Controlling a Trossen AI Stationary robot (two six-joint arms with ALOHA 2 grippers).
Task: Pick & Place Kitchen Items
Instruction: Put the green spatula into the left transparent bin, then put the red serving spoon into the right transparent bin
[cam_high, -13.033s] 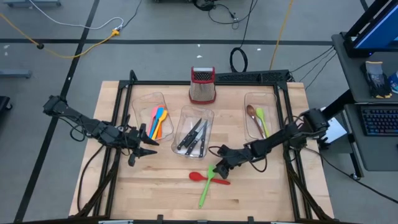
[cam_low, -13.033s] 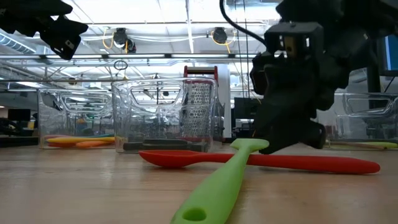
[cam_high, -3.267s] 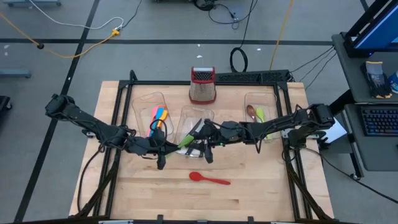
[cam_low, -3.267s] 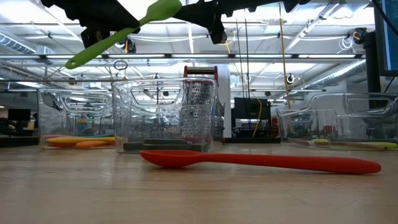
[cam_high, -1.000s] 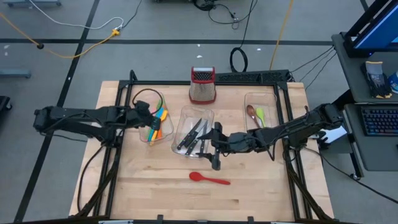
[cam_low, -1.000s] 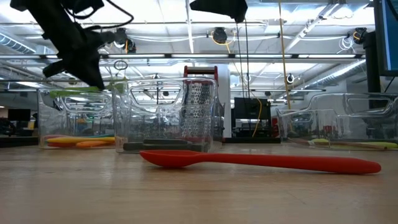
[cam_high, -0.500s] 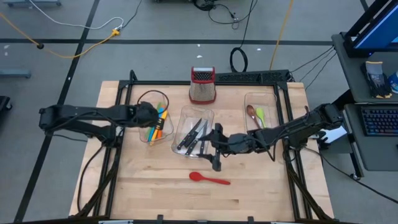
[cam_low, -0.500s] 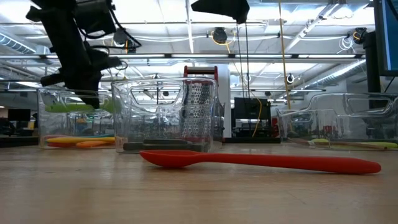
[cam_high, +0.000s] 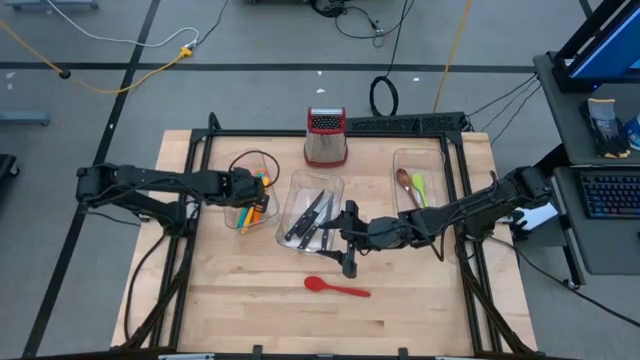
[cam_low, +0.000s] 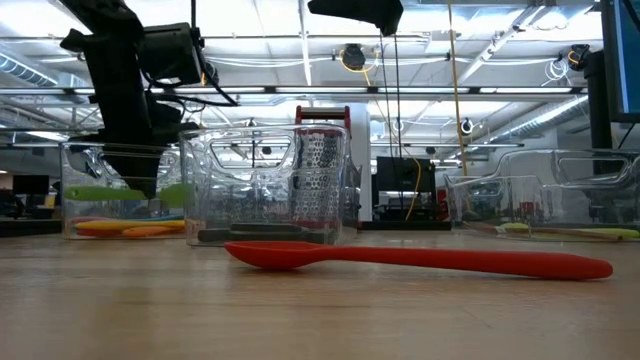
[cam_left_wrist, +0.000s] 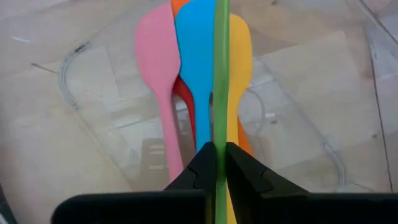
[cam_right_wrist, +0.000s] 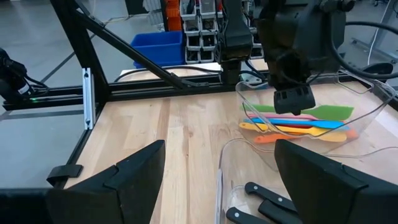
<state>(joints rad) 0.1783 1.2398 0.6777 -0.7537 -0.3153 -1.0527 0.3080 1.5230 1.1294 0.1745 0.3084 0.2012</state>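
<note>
The left gripper (cam_left_wrist: 216, 163) has lowered its thin green spatula (cam_left_wrist: 220, 74), jaws pinching it, into the clear bin (cam_high: 236, 163); right jaws wide.

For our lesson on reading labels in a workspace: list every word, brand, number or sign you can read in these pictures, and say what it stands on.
None can be read.
The red-topped grater, the clear bins and the red spoon show no print.
The blue bin and the shelf drawers behind it show nothing legible.
The screen at the table's far right is too blurred to read.
</note>
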